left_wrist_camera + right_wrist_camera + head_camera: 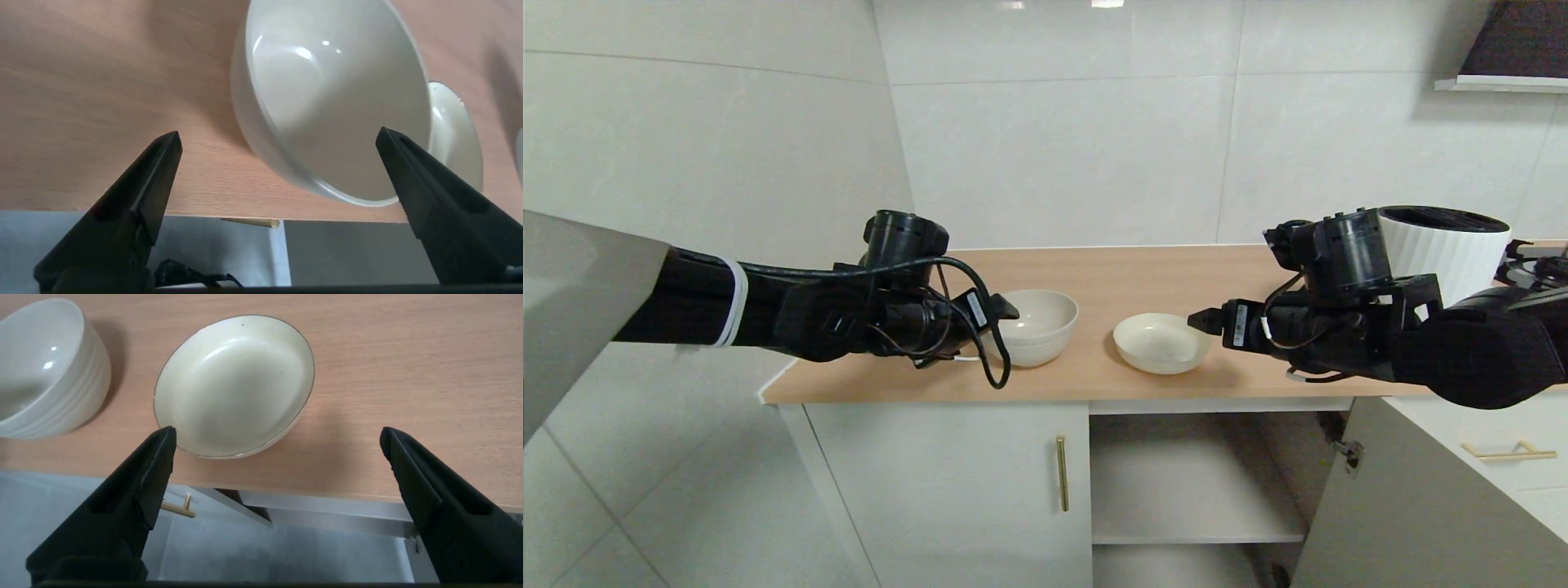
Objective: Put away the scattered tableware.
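Note:
Two pieces of cream tableware rest on the wooden countertop (1111, 278). A deep ribbed bowl (1036, 325) (331, 98) (45, 367) stands on the left, a shallow bowl (1161, 342) (235, 384) (456, 135) to its right. My left gripper (1005, 310) (278, 155) hovers open at the deep bowl's left side, its fingers spread wide with the bowl between them. On the other side, my right gripper (1201, 320) (278, 449) is open too, just right of the shallow bowl and above the counter's front edge.
A white ribbed cylindrical container (1445, 245) stands at the back right of the counter. Below the counter, a cabinet (1192, 482) is open with its door (1413, 506) swung out to the right; a closed door with a gold handle (1061, 474) is to its left. Tiled walls enclose the left and back.

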Tool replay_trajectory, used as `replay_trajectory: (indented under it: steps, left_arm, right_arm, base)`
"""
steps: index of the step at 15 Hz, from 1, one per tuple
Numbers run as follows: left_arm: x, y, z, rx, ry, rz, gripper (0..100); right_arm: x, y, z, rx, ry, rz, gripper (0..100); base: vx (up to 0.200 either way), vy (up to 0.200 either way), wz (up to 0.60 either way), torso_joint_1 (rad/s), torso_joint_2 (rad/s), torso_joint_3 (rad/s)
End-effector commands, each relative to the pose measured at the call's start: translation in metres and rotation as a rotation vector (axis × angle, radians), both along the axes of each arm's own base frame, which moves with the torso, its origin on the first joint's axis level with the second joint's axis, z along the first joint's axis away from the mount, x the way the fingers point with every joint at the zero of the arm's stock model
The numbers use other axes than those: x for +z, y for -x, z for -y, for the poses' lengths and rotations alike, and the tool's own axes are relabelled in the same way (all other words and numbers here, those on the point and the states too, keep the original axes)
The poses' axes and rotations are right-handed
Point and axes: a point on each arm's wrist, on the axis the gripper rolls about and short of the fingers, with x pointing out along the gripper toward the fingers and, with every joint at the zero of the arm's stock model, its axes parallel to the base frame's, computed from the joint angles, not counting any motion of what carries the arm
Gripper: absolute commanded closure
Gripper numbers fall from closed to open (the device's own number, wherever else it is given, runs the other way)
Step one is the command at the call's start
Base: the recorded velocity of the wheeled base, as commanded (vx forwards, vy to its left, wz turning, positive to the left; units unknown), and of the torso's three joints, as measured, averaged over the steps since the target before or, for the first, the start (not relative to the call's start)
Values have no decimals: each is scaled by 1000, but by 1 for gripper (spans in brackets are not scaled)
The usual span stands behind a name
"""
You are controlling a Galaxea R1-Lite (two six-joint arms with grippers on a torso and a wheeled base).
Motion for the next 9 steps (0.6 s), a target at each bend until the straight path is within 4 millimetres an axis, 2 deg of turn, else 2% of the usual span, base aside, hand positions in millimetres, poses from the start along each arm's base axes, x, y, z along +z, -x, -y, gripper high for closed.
replay_trajectory:
  steps: [1, 2, 3, 9]
  left_arm:
    - [-4, -2, 1, 0, -3, -9, 0]
    - [-5, -4, 1, 1, -3, -11, 0]
    - [-6, -4, 1, 2, -4, -12, 100]
    - [-2, -3, 1, 11, 11, -7, 100]
  right_arm:
    - [2, 1, 0, 0, -2, 4, 0]
    - [2, 1, 0, 0, -2, 4, 0]
    - [2, 1, 0, 0, -2, 4, 0]
    - [2, 1, 0, 2, -2, 2, 0]
  base:
    - [0, 0, 0, 0, 0, 0]
    - [0, 0, 0, 0, 0, 0]
    - [0, 0, 0, 0, 0, 0]
    - [0, 0, 0, 0, 0, 0]
